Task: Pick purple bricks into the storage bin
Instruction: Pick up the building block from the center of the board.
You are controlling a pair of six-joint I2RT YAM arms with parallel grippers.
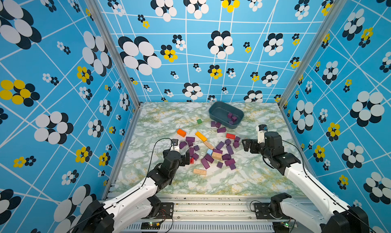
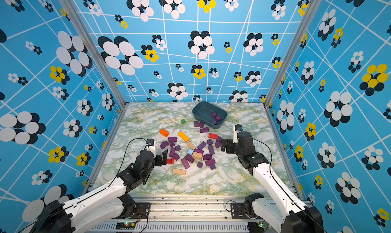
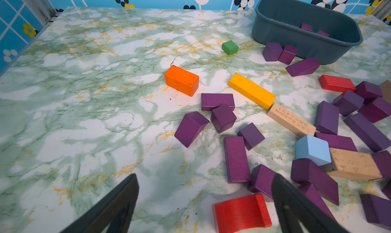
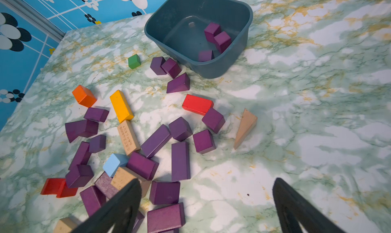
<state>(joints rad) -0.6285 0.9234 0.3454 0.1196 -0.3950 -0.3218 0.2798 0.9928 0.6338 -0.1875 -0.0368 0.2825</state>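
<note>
**Purple bricks (image 1: 229, 149) and bin (image 1: 219, 112) on a marbled table (image 1: 160, 117)**

Table: flat top with a glossy marble print in green, white and ochre.

Bin: a smooth slate-blue plastic tub with rounded corners and sloping walls. In both top views it sits just above and right of frame centre, near the table's upper edge.

Bricks: matte dark-purple wood with sharp edges, as cubes, short bars and a few wedges. Three lie inside the bin toward its right end. Three more lie just beside its lower-left wall. The rest form a loose scatter below frame centre, several touching or leaning on each other.

Mixed in: orange block (image 1: 181, 132), yellow bar (image 1: 201, 136), green cube (image 1: 199, 121), red blocks (image 1: 230, 136), pale-blue cube (image 1: 209, 151) and tan blocks (image 1: 199, 171), some with printed characters.

Grippers: the left gripper (image 3: 204, 180) has its black fingers spread wide and holds nothing, at the scatter's left edge. The right gripper (image 4: 207, 181) is likewise wide and empty, at its right edge.
</note>
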